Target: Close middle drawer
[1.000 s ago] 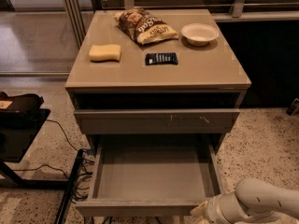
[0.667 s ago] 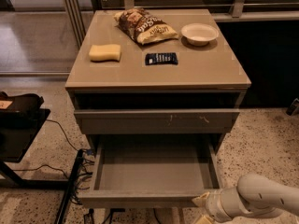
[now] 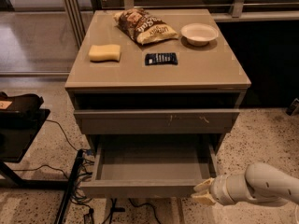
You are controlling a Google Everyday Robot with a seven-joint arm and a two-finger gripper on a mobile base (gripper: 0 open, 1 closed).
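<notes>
Middle drawer (image 3: 152,166), a wide, shallow grey-taupe drawer with a plain, handle-less front panel and thin side walls, stands pulled well out of the grey-taupe cabinet (image 3: 205,66). It is seen from above and in front, and its inside is bare. Just above it, the upper drawer front with small pale scratch marks (image 3: 156,121) sits nearly flush with the cabinet.

The robot's pale yellowish two-finger gripper (image 3: 203,192) is low at the right of the view, right beside the right end of the open drawer's front panel, touching it or almost so. The gripper is partly open. Nothing appears to be held in it.

Behind the gripper, the rounded off-white robot arm (image 3: 261,188) comes in from the lower right edge. It lies roughly level, with the wrist pointing left toward the drawer's front corner.

Judging by this, the closing push is about to start or just under way, with most of the drawer's travel left to go. The next move calls for firm contact on the front panel and a straight push toward the cabinet. Pressing at one corner could skew the drawer on its runners, so a point nearer the middle may serve better.

On the cabinet top, well apart from the work, lie a yellow rectangular sponge (image 3: 104,53), a brown crinkled snack bag (image 3: 145,26), a round white bowl (image 3: 199,33) and a small dark flat packet (image 3: 161,59).
</notes>
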